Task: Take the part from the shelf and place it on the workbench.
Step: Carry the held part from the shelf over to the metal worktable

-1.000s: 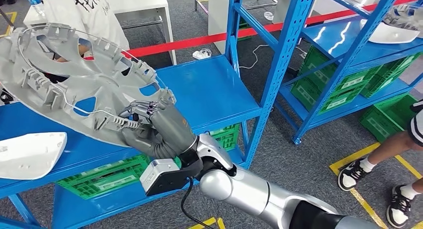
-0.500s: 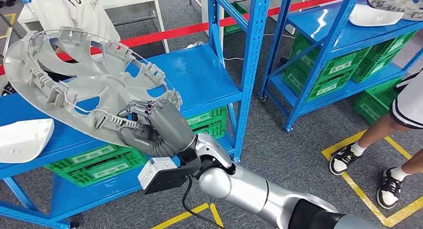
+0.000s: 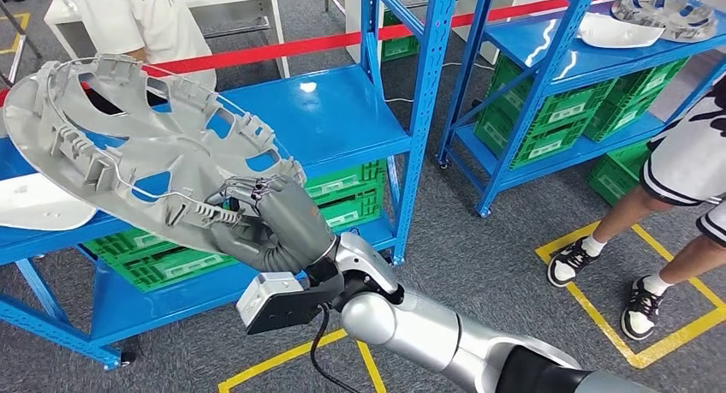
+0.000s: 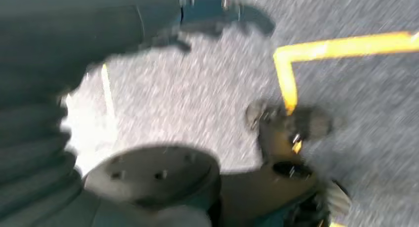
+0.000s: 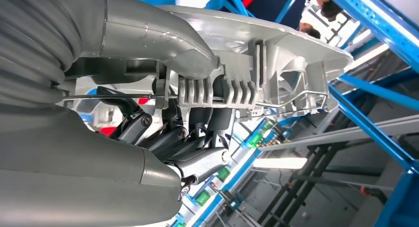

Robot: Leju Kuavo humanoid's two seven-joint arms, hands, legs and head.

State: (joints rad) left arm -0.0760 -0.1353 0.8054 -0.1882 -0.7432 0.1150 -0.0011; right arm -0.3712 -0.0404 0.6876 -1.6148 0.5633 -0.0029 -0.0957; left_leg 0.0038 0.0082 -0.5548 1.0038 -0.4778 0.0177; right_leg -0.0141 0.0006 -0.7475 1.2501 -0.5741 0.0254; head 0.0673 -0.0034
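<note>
The part is a large grey wheel cover (image 3: 137, 145), seen from its ribbed back with a wire ring around it. My right hand (image 3: 274, 222) grips its near rim and holds it tilted in the air, in front of the blue shelf (image 3: 334, 119). In the right wrist view the thumb (image 5: 148, 34) lies over the wheel cover's (image 5: 276, 44) rim and the dark fingers (image 5: 197, 138) curl under it. The left wrist view is blurred; my left hand (image 4: 44, 113) is a dark ribbed shape over grey floor, its fingers unclear.
A white part (image 3: 34, 203) lies on the shelf's left end, green crates (image 3: 342, 205) below. A second blue rack (image 3: 582, 59) at right carries another wheel cover (image 3: 663, 12). A person in white (image 3: 145, 16) stands behind the shelf; another person's legs (image 3: 676, 179) are at right. Yellow tape (image 3: 616, 324) marks the floor.
The whole picture has shifted, so the camera has moved: shelf and racks slid left and the person at right shows more. My right hand still holds the wheel cover the same way.
</note>
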